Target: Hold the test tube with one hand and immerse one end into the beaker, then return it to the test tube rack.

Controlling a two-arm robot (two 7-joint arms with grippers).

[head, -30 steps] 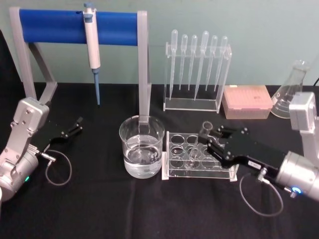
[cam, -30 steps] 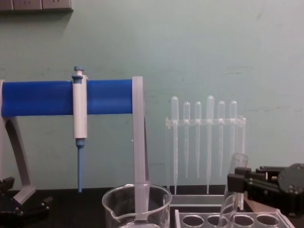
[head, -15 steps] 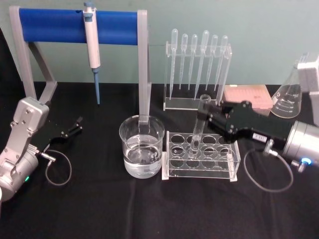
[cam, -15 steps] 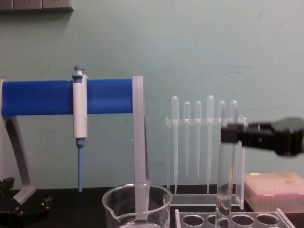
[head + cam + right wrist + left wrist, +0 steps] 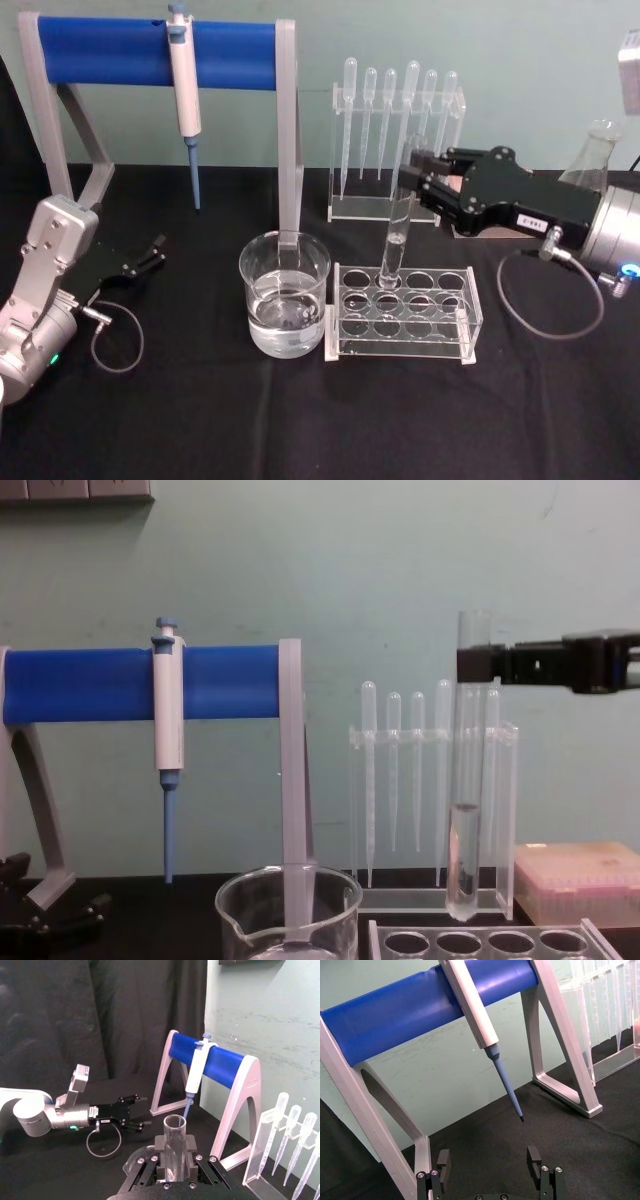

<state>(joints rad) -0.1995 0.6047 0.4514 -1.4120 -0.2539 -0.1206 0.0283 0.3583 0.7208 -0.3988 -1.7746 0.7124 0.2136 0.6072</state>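
Reaching in level from the right, the right gripper (image 5: 416, 166) pinches the upright test tube (image 5: 397, 215) near its rim, its liquid-tipped round bottom just above the test tube rack (image 5: 402, 322), the part-filled beaker (image 5: 285, 298) just left of the rack, while the left gripper (image 5: 152, 250) rests at the left, fingers spread.

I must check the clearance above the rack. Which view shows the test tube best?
The chest view: the whole test tube hangs upright from the right gripper, its bottom above the rack. The head view shows it from above; the right wrist view, its open rim between the fingers.
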